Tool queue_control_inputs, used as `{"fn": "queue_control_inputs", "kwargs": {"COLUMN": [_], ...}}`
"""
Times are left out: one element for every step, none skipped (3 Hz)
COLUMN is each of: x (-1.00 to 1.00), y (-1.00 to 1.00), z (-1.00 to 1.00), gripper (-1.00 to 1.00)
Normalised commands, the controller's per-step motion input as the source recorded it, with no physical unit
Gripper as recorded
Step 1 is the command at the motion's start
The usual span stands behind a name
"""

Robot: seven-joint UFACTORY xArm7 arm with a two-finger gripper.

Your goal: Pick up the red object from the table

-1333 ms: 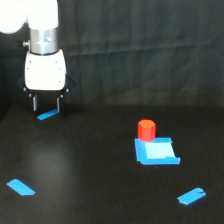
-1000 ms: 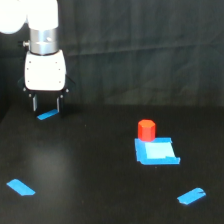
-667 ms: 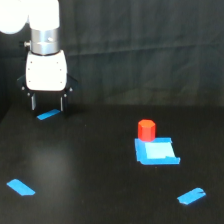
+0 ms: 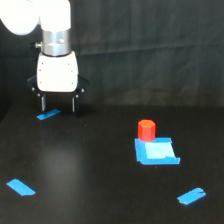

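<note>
The red object (image 4: 146,130), a short upright red-orange cylinder, stands on the black table (image 4: 90,170) right of centre, touching the back edge of a blue square patch (image 4: 156,151). My gripper (image 4: 58,106) hangs from the white arm at the exterior view's left, well away from the cylinder. Its two dark fingers point down, spread apart, with nothing between them, above a blue tape strip (image 4: 48,115).
A dark cloth backdrop (image 4: 150,45) closes the far side. Further blue tape strips lie near the front left (image 4: 21,187) and the front right (image 4: 191,196) of the table.
The gripper has shifted slightly toward the exterior view's right. The red object has not moved.
</note>
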Motion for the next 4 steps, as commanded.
{"fn": "queue_control_inputs", "kwargs": {"x": [0.92, 0.90, 0.95, 0.85], "y": [-0.18, -0.15, 0.09, -0.18], "z": [0.05, 0.04, -0.18, -0.13], "gripper": [0.90, 1.00, 1.00, 0.97]}}
